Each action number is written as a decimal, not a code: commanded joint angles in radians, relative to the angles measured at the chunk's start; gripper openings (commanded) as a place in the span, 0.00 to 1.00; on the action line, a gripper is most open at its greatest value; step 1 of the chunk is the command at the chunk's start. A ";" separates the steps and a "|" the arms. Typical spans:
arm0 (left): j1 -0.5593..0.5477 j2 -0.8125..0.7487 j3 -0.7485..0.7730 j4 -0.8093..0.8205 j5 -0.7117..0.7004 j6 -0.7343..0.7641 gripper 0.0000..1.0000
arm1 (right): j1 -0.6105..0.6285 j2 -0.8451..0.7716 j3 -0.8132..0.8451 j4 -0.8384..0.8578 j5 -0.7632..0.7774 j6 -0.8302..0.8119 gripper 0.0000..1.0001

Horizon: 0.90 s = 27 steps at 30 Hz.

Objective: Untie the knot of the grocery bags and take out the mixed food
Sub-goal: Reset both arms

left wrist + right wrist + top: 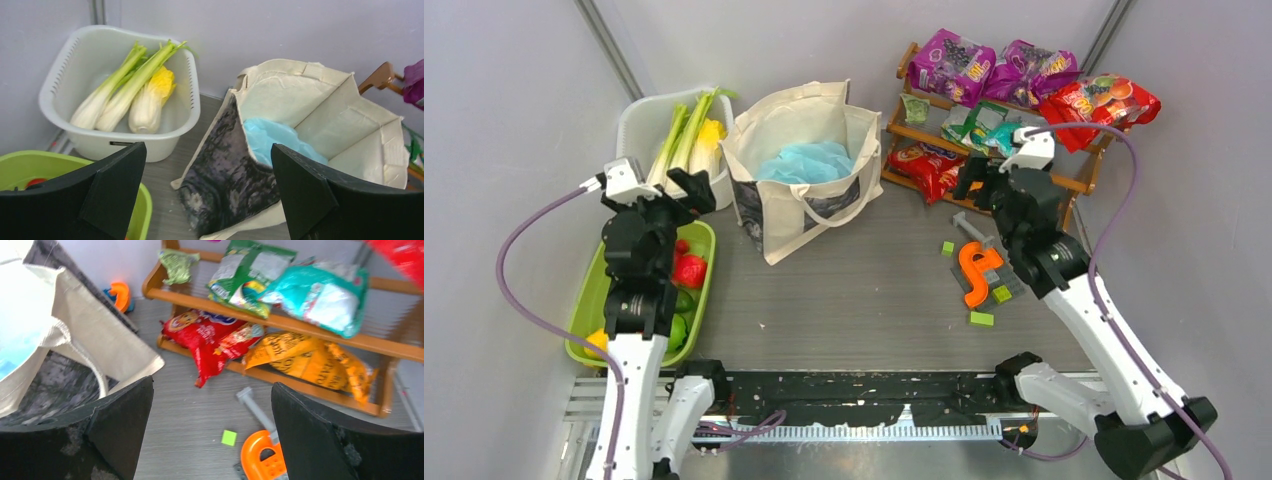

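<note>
The cream canvas tote (769,135) stands open at the back centre. The crumpled light-blue plastic bag (806,162) lies inside it; I cannot make out a knot. Green-white stalks (117,85) and a yellow vegetable (161,84) lie in the white tub (65,65). Small red and green fruits (689,270) sit in the green tray (594,290). Red (205,335) and orange (305,357) snack packets rest on the wooden rack's bottom shelf. My left gripper (207,147) is open and empty, left of the tote. My right gripper (212,385) is open and empty over the table before the rack.
The wooden rack (1079,185) at the back right also carries purple packets (954,62), teal-green packets (984,125) and a red packet (1109,100). An orange toy (977,270) and small green bricks (981,318) lie under the right arm. Grey walls close in both sides.
</note>
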<state>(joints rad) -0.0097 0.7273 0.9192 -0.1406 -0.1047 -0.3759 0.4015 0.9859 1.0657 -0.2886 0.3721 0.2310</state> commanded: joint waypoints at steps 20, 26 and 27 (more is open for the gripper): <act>0.005 -0.382 -0.194 -0.168 -0.218 0.240 1.00 | -0.004 -0.704 -0.531 0.555 0.278 -0.392 0.95; 0.005 -0.394 -0.198 -0.170 -0.231 0.231 1.00 | -0.005 -0.736 -0.548 0.563 0.320 -0.425 0.95; 0.005 -0.395 -0.200 -0.169 -0.231 0.230 0.99 | -0.005 -0.736 -0.548 0.562 0.321 -0.425 0.95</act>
<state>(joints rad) -0.0082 0.3382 0.7147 -0.3328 -0.3073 -0.1463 0.4007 0.2577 0.5194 0.2054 0.6521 -0.1646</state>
